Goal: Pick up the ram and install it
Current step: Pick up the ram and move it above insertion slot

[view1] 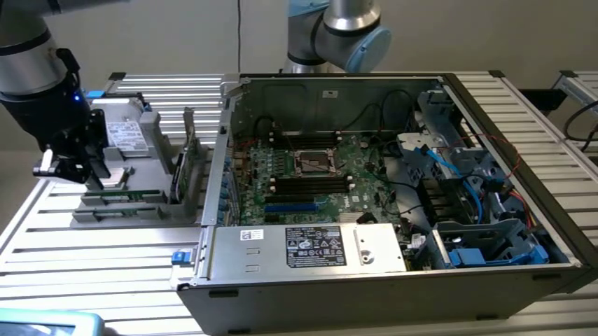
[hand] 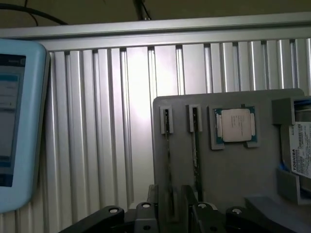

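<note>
1. Pincer (hand: 170, 195) hangs over the grey holder (hand: 233, 179), jaws apart either side of the ram (hand: 168, 155), not closed on it.
2. We note the ram stands on edge in its slot, so its flat faces meet the jaws.
3. Not yet installed: the open case (view1: 374, 98) sits apart on the counter (view1: 94, 266).

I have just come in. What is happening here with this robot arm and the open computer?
The robot arm is working at the grey holder that lies beside the open computer case, on the exterior view's left. Its pincer hangs open just over the holder, in line with one ram stick standing on edge in its slot. A second stick stands in the next slot. Nothing is lifted yet, and no stick has gone to the motherboard.
</note>
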{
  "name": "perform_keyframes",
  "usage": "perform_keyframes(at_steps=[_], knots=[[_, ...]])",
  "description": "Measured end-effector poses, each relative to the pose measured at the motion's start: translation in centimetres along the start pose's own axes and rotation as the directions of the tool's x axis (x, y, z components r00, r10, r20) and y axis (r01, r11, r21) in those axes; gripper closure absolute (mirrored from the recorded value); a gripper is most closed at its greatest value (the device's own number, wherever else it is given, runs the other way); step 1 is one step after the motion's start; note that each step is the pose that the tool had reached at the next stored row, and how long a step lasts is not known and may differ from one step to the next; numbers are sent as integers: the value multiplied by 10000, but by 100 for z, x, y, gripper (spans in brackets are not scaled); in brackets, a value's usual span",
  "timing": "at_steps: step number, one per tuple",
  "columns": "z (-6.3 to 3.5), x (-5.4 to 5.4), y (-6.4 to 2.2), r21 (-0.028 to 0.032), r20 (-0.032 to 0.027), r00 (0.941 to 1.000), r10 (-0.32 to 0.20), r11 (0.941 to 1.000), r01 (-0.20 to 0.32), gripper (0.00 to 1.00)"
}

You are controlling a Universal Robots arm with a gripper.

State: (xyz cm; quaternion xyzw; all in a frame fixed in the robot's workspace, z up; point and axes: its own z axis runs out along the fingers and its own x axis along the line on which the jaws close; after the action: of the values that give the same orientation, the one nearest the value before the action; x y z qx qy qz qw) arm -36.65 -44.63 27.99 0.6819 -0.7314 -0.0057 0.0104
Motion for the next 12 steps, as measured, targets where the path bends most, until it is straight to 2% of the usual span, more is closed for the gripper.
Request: perform_keyframes(at_steps=[7,12], knots=[[129,5,-4,1,1,10000,16,10000,-16,67],[220,59,-10,1,2,10000,19,10000,-19,67]])
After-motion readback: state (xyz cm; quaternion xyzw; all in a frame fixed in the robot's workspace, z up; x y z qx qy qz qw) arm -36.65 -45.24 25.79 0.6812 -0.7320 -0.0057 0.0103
